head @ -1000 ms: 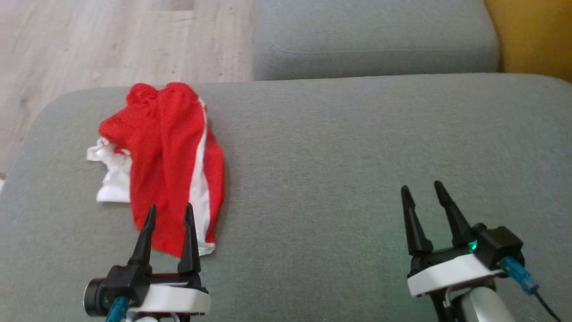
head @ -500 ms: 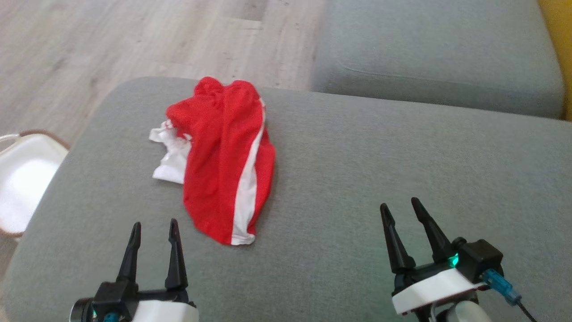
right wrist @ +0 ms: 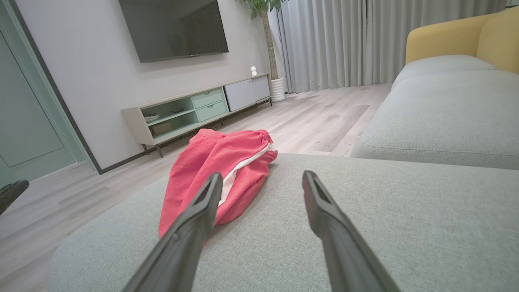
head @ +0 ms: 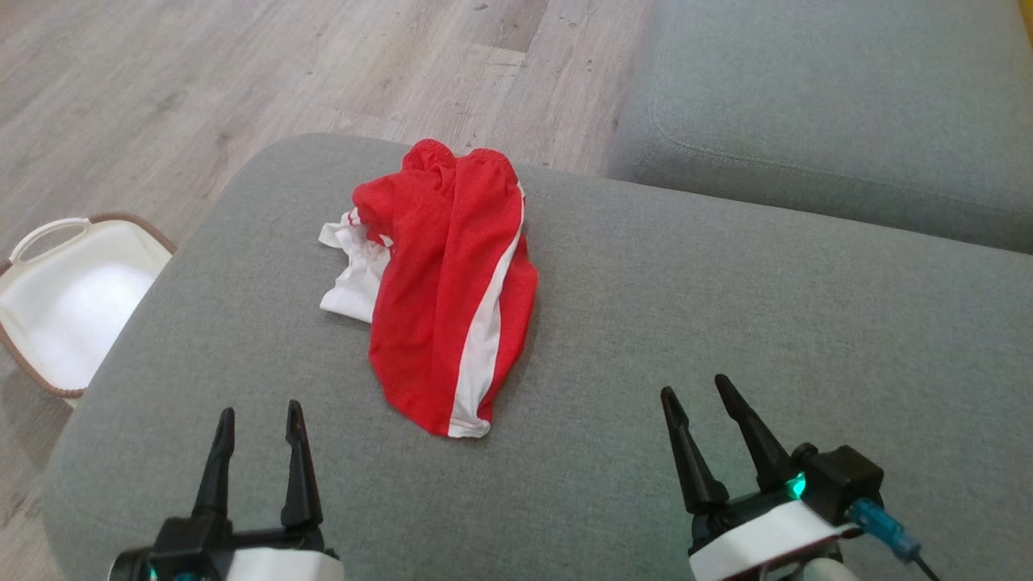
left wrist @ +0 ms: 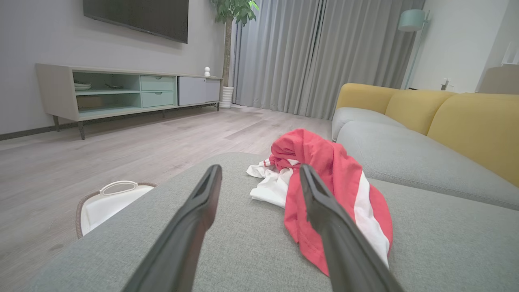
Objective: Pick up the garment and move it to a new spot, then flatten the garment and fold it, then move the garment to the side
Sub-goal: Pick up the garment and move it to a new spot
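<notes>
Red shorts with a white side stripe and white lining, the garment [head: 448,282], lie crumpled on the grey ottoman [head: 726,323], left of its middle. My left gripper [head: 258,415] stands open near the front edge, short of the garment's near hem, nothing between its fingers. In the left wrist view the garment [left wrist: 324,174] lies ahead and to the right of the fingers [left wrist: 202,202]. My right gripper [head: 698,391] is open over bare cushion to the garment's right. The right wrist view has the garment [right wrist: 219,162] ahead and to the left.
A white basket [head: 73,298] with a brown rim stands on the wood floor left of the ottoman. The grey sofa seat [head: 831,113] lies beyond on the right, with yellow back cushions [left wrist: 446,117]. A TV console [left wrist: 121,89] stands along the far wall.
The head camera has turned left, shifting the whole picture right and bringing the basket into view. The garment lies as before. Both grippers sit lower in the picture and stay open.
</notes>
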